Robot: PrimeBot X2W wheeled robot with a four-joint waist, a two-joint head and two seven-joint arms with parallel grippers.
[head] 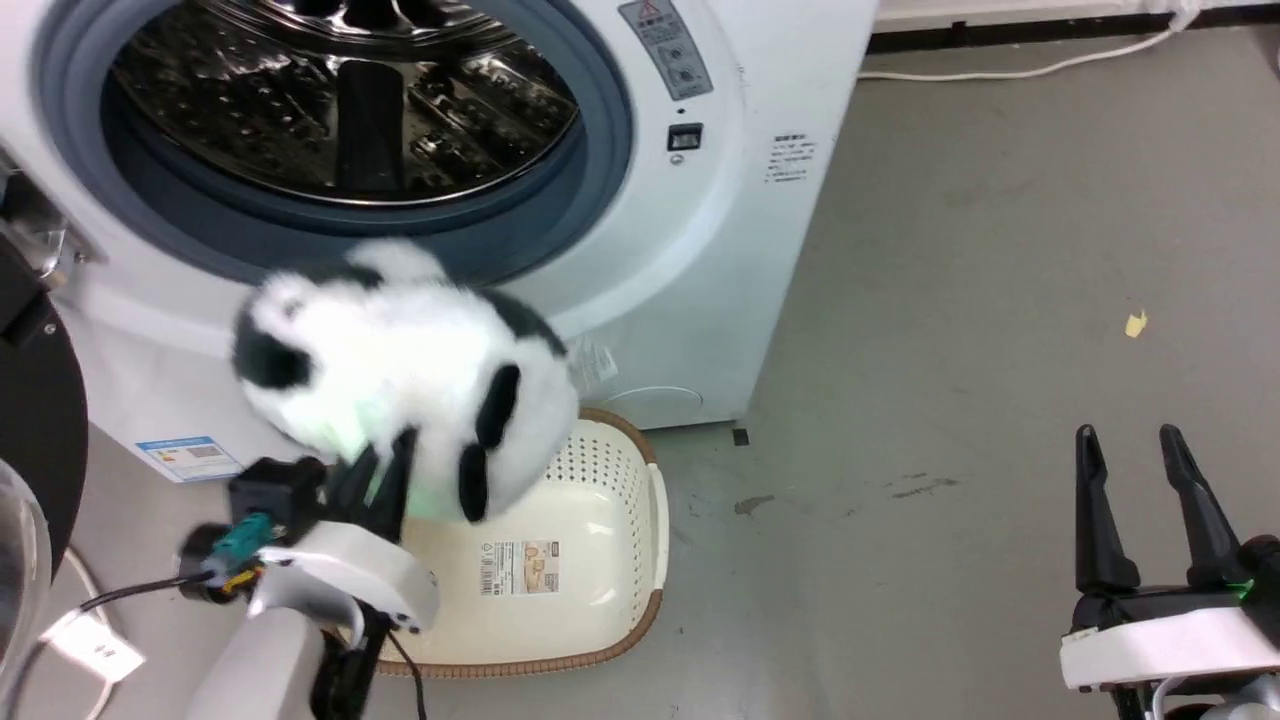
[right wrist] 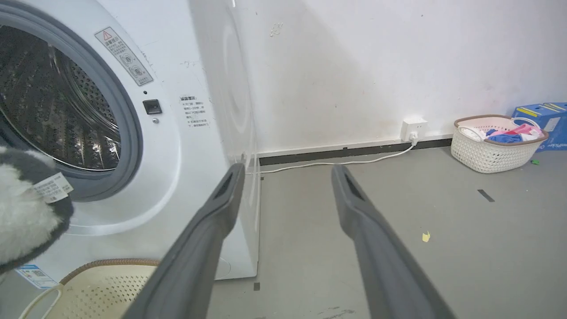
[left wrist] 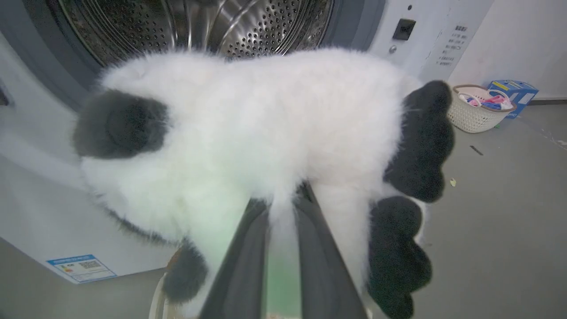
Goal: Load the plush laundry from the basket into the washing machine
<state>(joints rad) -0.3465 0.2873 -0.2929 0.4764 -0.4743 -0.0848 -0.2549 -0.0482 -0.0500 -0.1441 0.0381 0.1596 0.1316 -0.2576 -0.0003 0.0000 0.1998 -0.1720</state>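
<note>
The plush laundry [head: 400, 380], a fluffy white panda toy with black ears and limbs, hangs in the air above the basket, just below the washer's opening. My left gripper [head: 385, 470] is shut on its underside; in the left wrist view the fingers [left wrist: 248, 248] pinch white fur of the plush [left wrist: 266, 128]. The cream basket [head: 600, 580] with its brown rim sits on the floor in front of the washing machine [head: 680, 250], only a sticker on its bottom. The drum [head: 340, 100] stands open. My right gripper [head: 1140, 440] is open, low at the right, holding nothing.
The washer's clear door [head: 25, 480] hangs open at the far left. A second basket [right wrist: 496, 141] with coloured clothes and a blue box [right wrist: 542, 115] stand by the wall at the right. A white cable [right wrist: 336, 161] runs to a wall socket. Bare grey floor lies to the right.
</note>
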